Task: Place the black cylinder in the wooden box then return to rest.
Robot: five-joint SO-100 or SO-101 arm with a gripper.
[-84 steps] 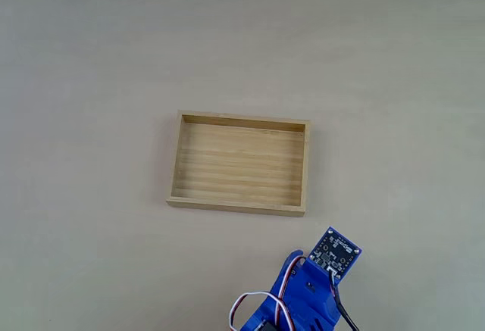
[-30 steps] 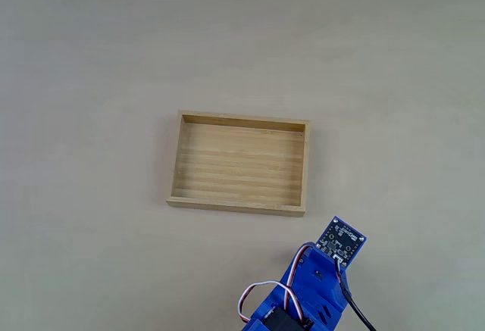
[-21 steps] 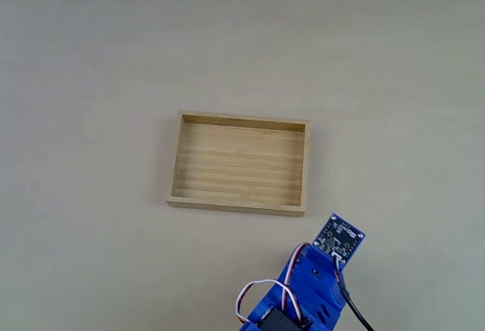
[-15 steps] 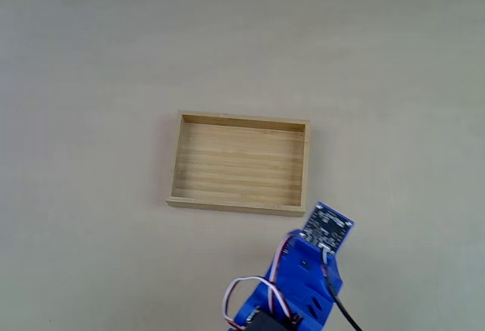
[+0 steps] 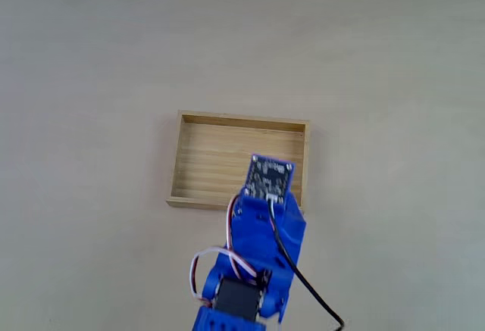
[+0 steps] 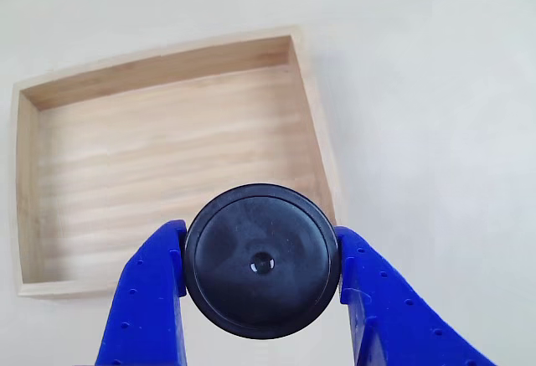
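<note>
I have the black cylinder [image 6: 262, 260] pinched between the two blue fingers [image 6: 146, 299] of the hand [image 6: 262, 286], one finger pressed against each side of its round body. In the other view its flat round top faces the camera, with a tiny mark at the centre. It hangs above the near right part of the wooden box [image 6: 167, 161], covering part of the floor and the near wall there; I cannot tell from this angle how high it sits above the floor or whether it touches it.

The box is a shallow tray of light wood with low walls and a floor of long grain stripes. In the other view it lies slightly skewed, its right wall running down toward the cylinder and its left wall close to the picture's edge.

In the fixed view the blue arm [image 5: 261, 251] reaches up from the bottom edge and its front end overlaps the lower right part of the box [image 5: 204, 157]. A small dark circuit board [image 5: 269, 177] sits on top of that end, over the box's floor. White and red wires [image 5: 216, 259] loop out on the arm's left side, and a black cable [image 5: 303, 282] trails off toward the lower right.

The box rests on a pale, faintly grained surface [image 5: 91, 58].
</note>
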